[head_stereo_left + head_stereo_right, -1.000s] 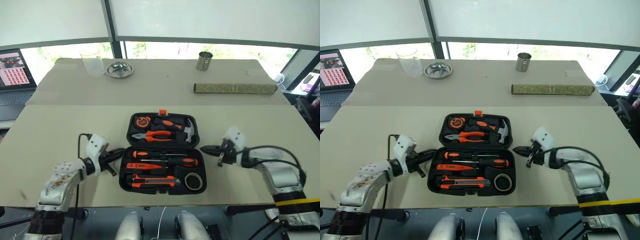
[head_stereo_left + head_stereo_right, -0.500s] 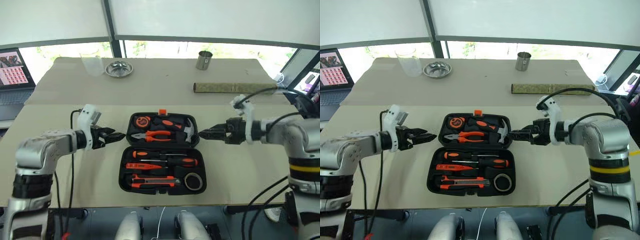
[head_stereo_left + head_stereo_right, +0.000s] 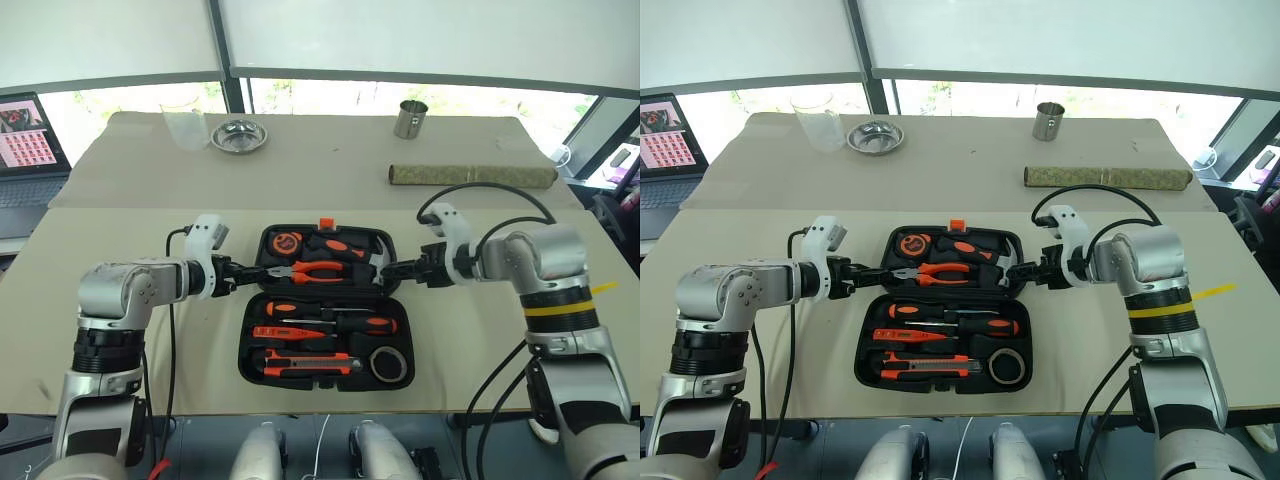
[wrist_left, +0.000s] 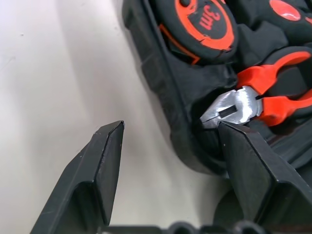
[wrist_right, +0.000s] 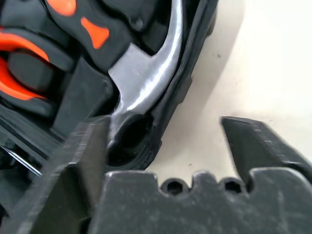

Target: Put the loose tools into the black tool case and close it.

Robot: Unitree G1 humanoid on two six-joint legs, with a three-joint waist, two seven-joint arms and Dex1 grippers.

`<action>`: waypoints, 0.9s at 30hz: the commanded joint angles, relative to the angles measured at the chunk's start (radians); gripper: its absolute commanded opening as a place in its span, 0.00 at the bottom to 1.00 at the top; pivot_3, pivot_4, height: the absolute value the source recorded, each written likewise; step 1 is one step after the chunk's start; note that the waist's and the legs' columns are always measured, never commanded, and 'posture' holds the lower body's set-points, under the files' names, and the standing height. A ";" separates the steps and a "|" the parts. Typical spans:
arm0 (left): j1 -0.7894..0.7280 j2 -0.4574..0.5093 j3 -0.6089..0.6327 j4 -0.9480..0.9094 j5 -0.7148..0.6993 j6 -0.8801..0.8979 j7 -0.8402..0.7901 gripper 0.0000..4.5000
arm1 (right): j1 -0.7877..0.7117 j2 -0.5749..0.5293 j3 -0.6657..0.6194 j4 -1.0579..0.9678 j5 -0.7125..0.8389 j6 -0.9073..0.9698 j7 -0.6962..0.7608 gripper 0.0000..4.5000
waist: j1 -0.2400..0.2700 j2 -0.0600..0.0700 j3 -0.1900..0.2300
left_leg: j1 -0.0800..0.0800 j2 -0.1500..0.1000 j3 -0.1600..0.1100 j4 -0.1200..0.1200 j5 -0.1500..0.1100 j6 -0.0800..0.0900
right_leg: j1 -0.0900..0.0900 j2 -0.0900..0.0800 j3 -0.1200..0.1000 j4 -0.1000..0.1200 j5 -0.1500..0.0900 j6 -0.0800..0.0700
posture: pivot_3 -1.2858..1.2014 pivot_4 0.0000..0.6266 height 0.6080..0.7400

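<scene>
Case (image 3: 323, 305): open flat mid-bench, lid half on the far side, orange latch (image 3: 325, 224) at the far edge.
Tools: all in the near tray already; two screwdrivers (image 3: 330, 317) on top, tester (image 3: 285, 331) under them, knife (image 3: 305, 363) nearest, tape roll (image 3: 387, 363) at the near right corner.
Lid half: pliers (image 3: 318, 270), hammer (image 3: 375, 262) and tape measure (image 3: 287, 243) seated.
Left claw (image 3: 243, 272): open, holding nothing; one finger (image 4: 95, 178) over bare bench, the other (image 4: 253, 178) over the lid's left rim, beside the plier nose.
Right claw (image 3: 392, 270): open, empty; straddling the lid's right rim by the hammer head, outer finger (image 5: 261, 146) over bench.
Change: a second ago both claws low beside the near tray; since then raised, moved toward the far half and swung inward, tips now at the lid's two side edges.
Meaning: loading looks finished; closing stage begun, both claws lined up to take the lid by its sides.
Next, likely: pinch both rims, fold the lid toward the near tray, press at the latch.
Risk: uneven lift could twist the lid or shake the pliers and hammer loose.
Bench (image 3: 130, 300): cup (image 3: 183, 127), dish (image 3: 238, 137), tin (image 3: 409, 120) and roll (image 3: 470, 176) well apart, at the far end.
</scene>
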 commanded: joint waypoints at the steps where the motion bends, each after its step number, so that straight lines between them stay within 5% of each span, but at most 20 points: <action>1: -0.003 -0.003 0.009 -0.008 0.008 -0.014 0.014 0.33 | -0.002 -0.008 0.001 0.003 -0.014 -0.003 -0.012 0.53 | 0.000 0.000 0.000 | 0.000 0.000 0.000 0.000 0.000 0.000 | 0.000 0.000 0.000 0.000 0.000 0.000 | 0.52 0.24 1.00; 5: 0.005 -0.004 0.013 -0.009 0.005 -0.018 0.016 0.02 | 0.002 -0.006 -0.009 0.026 -0.020 0.000 -0.025 0.22 | -0.001 0.000 0.000 | 0.003 0.000 -0.001 0.000 0.000 -0.001 | 0.002 0.000 0.000 0.001 0.000 0.000 | 0.52 0.24 1.00; 8: 0.013 -0.004 0.017 -0.010 0.003 -0.018 0.019 0.00 | 0.003 -0.006 -0.014 0.043 -0.021 0.007 -0.031 0.01 | -0.002 -0.001 -0.001 | 0.005 0.000 -0.001 0.000 0.000 -0.001 | 0.004 0.000 0.000 0.001 0.000 0.000 | 0.52 0.24 1.00; 14: 0.025 -0.035 0.061 0.003 -0.005 -0.092 0.020 0.00 | 0.010 0.027 -0.055 0.043 -0.026 -0.131 -0.034 0.01 | -0.002 -0.004 -0.002 | 0.007 0.000 -0.001 0.000 0.001 -0.001 | 0.006 0.000 0.000 0.001 0.000 0.000 | 0.52 0.24 1.00; 24: 0.140 -0.025 0.113 -0.052 0.056 -0.720 -0.206 0.00 | 0.171 -0.037 -0.012 -0.113 -0.221 -1.013 0.139 0.01 | 0.000 -0.004 0.003 | -0.005 0.000 -0.001 -0.002 0.004 -0.005 | -0.005 0.000 -0.001 0.001 0.002 -0.001 | 0.52 0.24 1.00; 27: 0.256 0.001 0.077 -0.015 0.186 -1.069 -0.290 0.00 | 0.322 -0.067 0.030 -0.094 -0.345 -1.388 0.146 0.01 | 0.002 -0.004 0.002 | -0.009 0.001 -0.001 -0.002 0.004 -0.005 | -0.007 -0.001 -0.001 0.000 0.002 0.000 | 0.52 0.24 1.00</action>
